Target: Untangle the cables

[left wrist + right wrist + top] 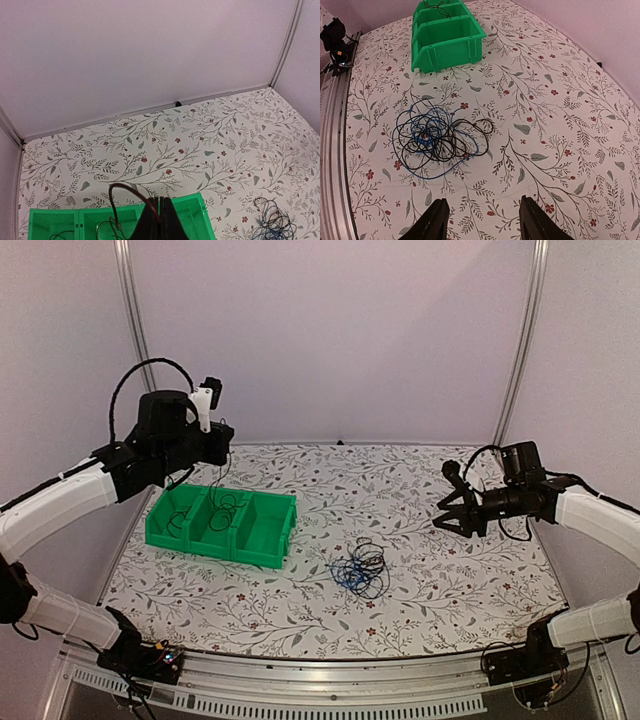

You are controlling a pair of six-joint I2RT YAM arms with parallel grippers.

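Cables [360, 568]: blue and black snarl lying on the table [400, 490], centre, well apart from the green bin [262, 545] to its left. More thin black wire lies inside the bin's compartments. Left gripper [159, 202]: above the bin, fingers fully closed, pinching a black cable [117, 192] that loops down into the bin. Right gripper [484, 200]: raised to the right of the snarl, fingers spread, empty, touching nothing.

- Left arm [60, 505] is held raised; left gripper [159, 222] is clamped, fingers pressed together.
- Right arm [600, 515] is held low; right gripper [483, 204] is part open.
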